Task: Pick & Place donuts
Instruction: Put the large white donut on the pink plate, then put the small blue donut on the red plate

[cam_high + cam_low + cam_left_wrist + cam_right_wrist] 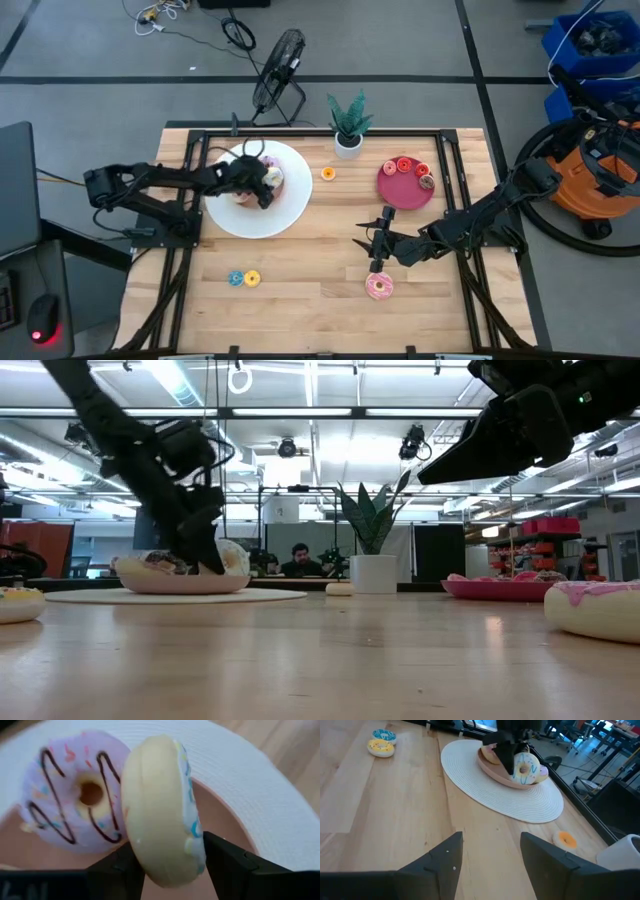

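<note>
The left gripper (262, 186) is positioned over the big white plate (225, 222), inside the shallow pink-brown dish (496, 774) that rests at the plate's middle. Its fingers (117, 872) are spread to either side of a white-frosted donut (162, 812) standing on edge between them; whether the pads press on it or have just let go cannot be told. Just beside that donut, also in the dish, a purple-frosted donut (75, 795) with chocolate stripes is seen.

The right gripper (378, 240) is held above the bare wooden table (300, 290), well to the right of the white plate, with its fingers (445, 860) parted and nothing between them. A pink-frosted donut (379, 287) lies on the wood just beside this gripper.

A small orange donut (328, 174) sits on the table just off the plate's right edge. A tiny blue donut (236, 278) and a yellow donut (252, 279) lie side by side in front of the plate. Farther right of the plate, a magenta dish (395, 190) carries a pink donut, two red ones (403, 165) and a chocolate one (427, 182). A potted plant (349, 122) stands behind the plate's right side.
</note>
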